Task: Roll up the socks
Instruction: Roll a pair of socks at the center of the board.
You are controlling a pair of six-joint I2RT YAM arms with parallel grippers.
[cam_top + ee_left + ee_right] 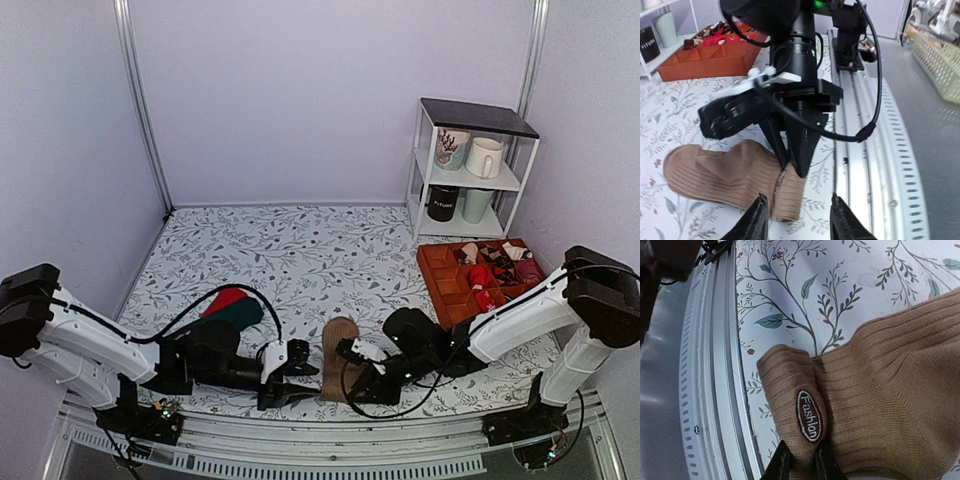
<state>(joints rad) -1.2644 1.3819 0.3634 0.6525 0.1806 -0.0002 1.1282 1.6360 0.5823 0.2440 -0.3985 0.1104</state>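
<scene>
Right wrist: right gripper (801, 463) pinches the socks (880, 390) at a fold

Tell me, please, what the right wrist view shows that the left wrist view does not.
Only the right wrist view shows the oval Fashion label on the folded end of the socks. Only the left wrist view shows the left tool clearly, open near that end, plus the orange tray and a basket off the table. Both show the tan socks, the right tool shut on them, the leaf-print cloth and the metal rail.
</scene>
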